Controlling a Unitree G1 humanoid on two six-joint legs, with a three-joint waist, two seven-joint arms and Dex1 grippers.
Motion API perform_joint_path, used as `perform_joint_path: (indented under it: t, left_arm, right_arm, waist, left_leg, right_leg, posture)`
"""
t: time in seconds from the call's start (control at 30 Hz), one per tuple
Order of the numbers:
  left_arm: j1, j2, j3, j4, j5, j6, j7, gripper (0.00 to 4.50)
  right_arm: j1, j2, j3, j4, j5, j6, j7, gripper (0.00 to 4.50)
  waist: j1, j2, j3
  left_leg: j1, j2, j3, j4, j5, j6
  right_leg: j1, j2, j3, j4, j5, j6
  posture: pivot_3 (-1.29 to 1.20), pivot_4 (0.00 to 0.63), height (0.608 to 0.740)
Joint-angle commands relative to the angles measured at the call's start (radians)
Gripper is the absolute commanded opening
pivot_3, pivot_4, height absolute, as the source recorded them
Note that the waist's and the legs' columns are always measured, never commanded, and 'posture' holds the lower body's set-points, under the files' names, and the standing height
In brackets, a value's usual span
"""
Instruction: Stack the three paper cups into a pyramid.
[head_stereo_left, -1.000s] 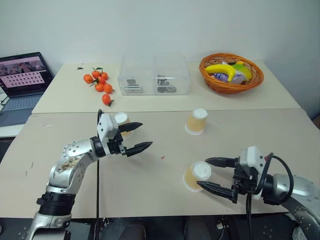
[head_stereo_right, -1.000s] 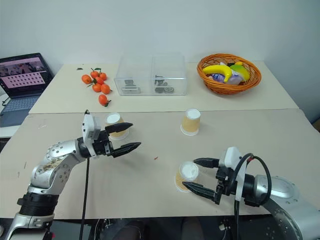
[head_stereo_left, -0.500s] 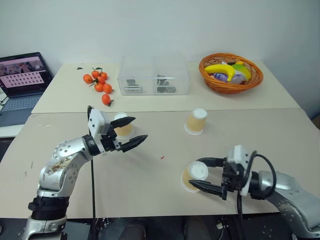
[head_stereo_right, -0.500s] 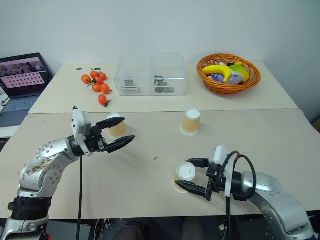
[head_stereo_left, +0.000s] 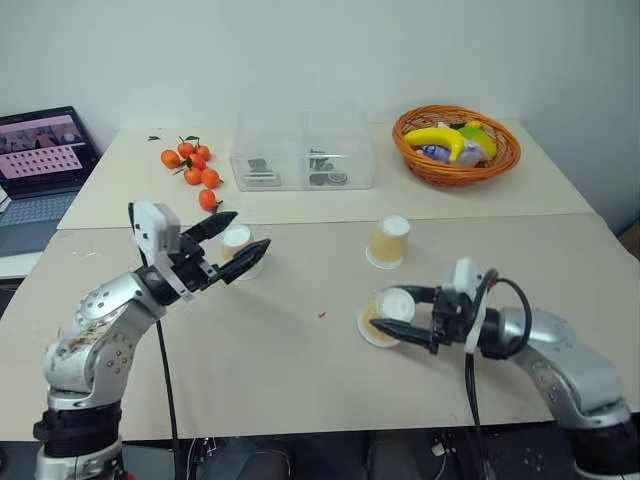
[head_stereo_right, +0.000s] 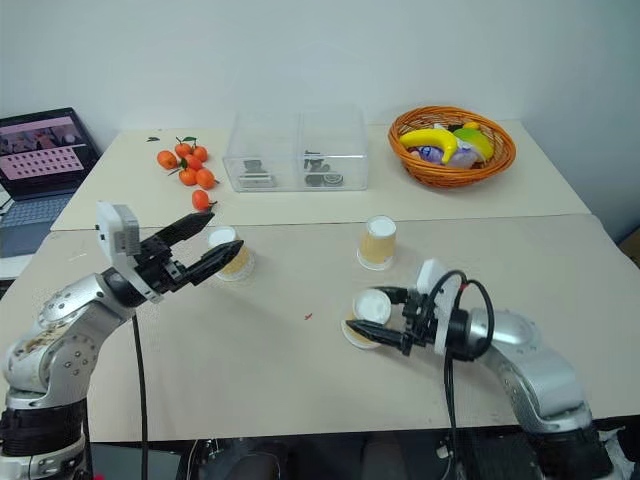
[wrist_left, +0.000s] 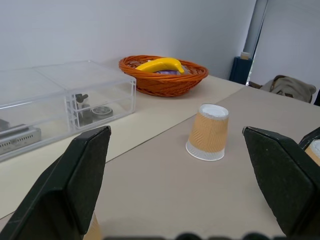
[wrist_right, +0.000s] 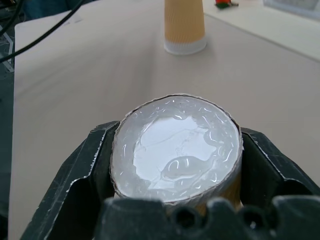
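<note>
- Step in hand: right gripper (head_stereo_right: 374, 316) clamps the near cup (head_stereo_left: 386, 316), fingers (wrist_right: 84, 172) on both sides of its wall; cup is upside down and tilted on the table (head_stereo_left: 300, 360). Squeeze lightly, lift straight, avoid crushing.
- Left gripper (head_stereo_left: 230, 238) hangs wide, empty, above but not touching the left cup (head_stereo_right: 228, 252).
- 3rd cup (wrist_left: 207, 132) stands apart, mid-table; no pyramid yet.
- Vs 1 s ago: right claw was wide & around the cup, now closed on it; left arm raised, shifted left.

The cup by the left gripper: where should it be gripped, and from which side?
Probably mid-wall. That cup stands upside down, white base up, so its tapered sides are free all round. The open left gripper already hangs above it, toward the robot's left; lowering beside the cup, then sliding in sideways, one finger on each flank, looks simplest.
</note>
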Motion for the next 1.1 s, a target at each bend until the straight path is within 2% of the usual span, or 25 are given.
perform_joint_path:
  t: [0.03,0.13,0.37,0.53,0.67,0.73,0.87,0.97,1.1]
  left_arm:
    - [0.066,0.015,0.057,-0.076,-0.034,0.009,0.02,4.5]
    - [0.131,0.01,0.089,-0.131,-0.044,0.004,0.054,4.5]
    - [0.236,-0.01,0.128,-0.215,-0.051,-0.012,0.117,4.5]
    - [0.298,-0.022,0.143,-0.259,-0.037,-0.031,0.146,4.5]
    - [0.344,-0.035,0.151,-0.274,-0.023,-0.055,0.16,4.5]
    - [0.37,-0.044,0.148,-0.275,-0.011,-0.073,0.162,4.5]
    - [0.39,-0.049,0.134,-0.273,0.001,-0.09,0.159,4.5]
    - [0.404,-0.042,0.139,-0.256,-0.003,-0.097,0.138,4.5]
    - [0.419,-0.018,0.134,-0.244,-0.013,-0.086,0.091,4.5]
  right_arm:
    - [-0.139,0.051,0.058,0.044,0.032,0.017,0.052,3.47]
    - [-0.274,0.124,0.162,0.138,0.003,0.01,0.131,3.47]
    - [-0.451,0.275,0.293,0.448,-0.133,-0.135,0.238,3.47]
    - [-0.533,0.354,0.307,0.635,-0.21,-0.253,0.275,3.47]
    - [-0.576,0.392,0.283,0.736,-0.24,-0.304,0.27,3.47]
    - [-0.58,0.395,0.28,0.767,-0.253,-0.325,0.279,3.47]
    - [-0.559,0.385,0.278,0.774,-0.268,-0.337,0.301,4.46]
    - [-0.534,0.37,0.271,0.746,-0.283,-0.312,0.279,4.46]
    - [-0.498,0.327,0.241,0.628,-0.204,-0.181,0.316,4.46]
  waist:
    - [-0.007,0.0,0.0]
    - [-0.02,0.0,0.0]
    - [-0.001,-0.001,0.0]
    - [-0.003,-0.001,0.0]
    - [-0.005,-0.001,0.0]
    - [-0.007,-0.001,0.0]
    - [-0.007,-0.001,0.0]
    - [-0.007,-0.001,0.0]
    - [-0.007,-0.001,0.0]
  left_leg:
    - [0.0,0.0,0.0,0.0,0.0,0.0]
    - [0.0,0.001,0.0,0.0,0.0,-0.001]
    - [0.0,0.001,-0.001,0.0,0.0,-0.003]
    - [-0.006,0.002,0.0,-0.001,0.005,-0.012]
    - [-0.006,0.002,0.0,-0.001,0.005,-0.012]
    - [-0.006,0.002,0.0,-0.001,0.005,-0.012]
    - [-0.006,0.002,0.0,-0.002,0.005,-0.012]
    - [-0.006,0.002,0.0,-0.002,0.003,-0.008]
    - [-0.006,0.002,0.0,-0.002,0.003,-0.008]
  right_leg:
    - [0.0,0.0,0.0,0.0,0.0,0.0]
    - [-0.001,0.001,0.001,0.0,0.001,-0.001]
    - [-0.003,0.001,0.0,0.001,0.001,-0.002]
    - [-0.013,0.002,0.001,0.002,0.003,-0.006]
    - [-0.013,0.002,0.001,0.002,0.003,-0.006]
    - [-0.013,0.002,0.001,0.002,0.003,-0.006]
    - [-0.013,0.002,0.001,0.002,0.003,-0.006]
    - [-0.013,0.002,0.001,0.002,0.004,-0.006]
    - [-0.013,0.002,0.001,0.002,0.004,-0.006]
  posture:
    - [0.0,0.15,0.738]
    - [0.0,0.15,0.738]
    - [0.0,0.15,0.738]
    - [0.0,0.15,0.738]
    - [0.0,0.15,0.738]
    - [0.0,0.15,0.738]
    - [0.0,0.15,0.738]
    - [0.0,0.15,0.738]
    - [0.0,0.15,0.738]
